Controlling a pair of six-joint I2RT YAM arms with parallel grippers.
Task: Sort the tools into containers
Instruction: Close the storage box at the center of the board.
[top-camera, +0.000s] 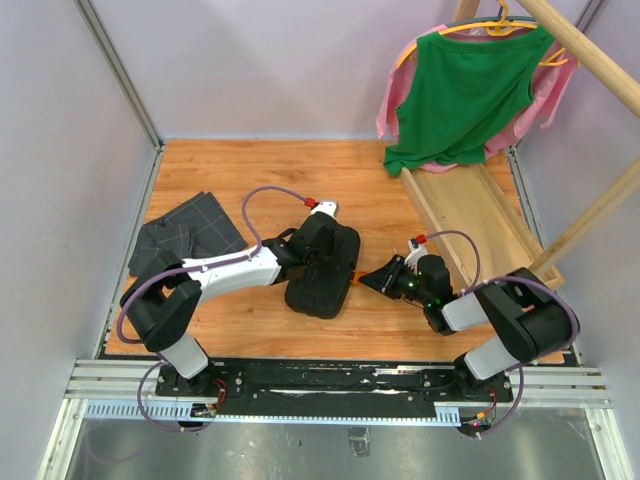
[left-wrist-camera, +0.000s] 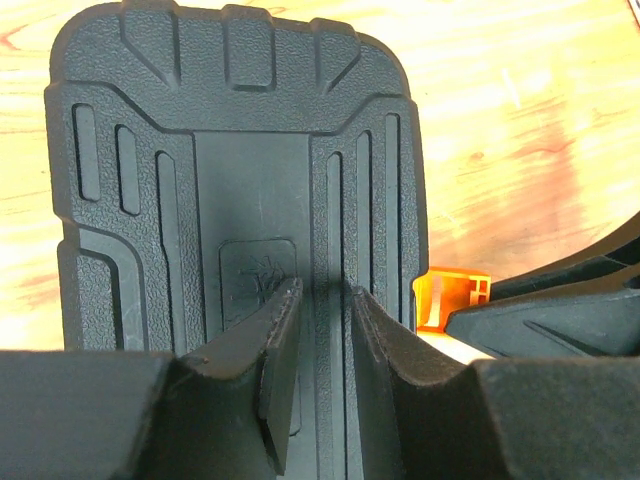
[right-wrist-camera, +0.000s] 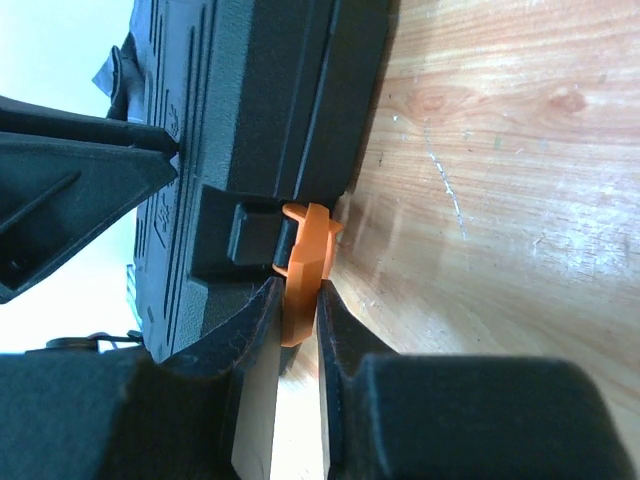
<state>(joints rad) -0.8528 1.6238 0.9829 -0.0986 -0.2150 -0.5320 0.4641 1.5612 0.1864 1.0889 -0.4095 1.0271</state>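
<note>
Case (top-camera: 320, 272) lies shut near the middle of the bench (top-camera: 230, 175), lid up, its orange latch (right-wrist-camera: 305, 265) on the side facing the right arm (top-camera: 470, 310). No tools show in any view. The step in hand looks like latching the case shut.

The right jaws are pinched on the latch, one finger on each face of it. The left arm (top-camera: 225, 270) reaches across the lid. Its jaws stand at a narrow gap with nothing between them, low over the ribbed top. Whether they press on it I cannot tell.

The next move probably calls for the right jaws to swing the latch in against the case edge without dragging the whole case. The left would have to steady the lid for that.

Room is tight at the latch. It sits close to the bench, so the finger on that side has little clearance. The right arm fills the space between the case and the wooden tray (top-camera: 480, 215), which lies further right under a hanging green shirt (top-camera: 460, 90). A folded cloth (top-camera: 185, 232) lies to the left, apart from the case and close by the left arm. Bare wood beyond the far end of the case looks like the freest ground.
</note>
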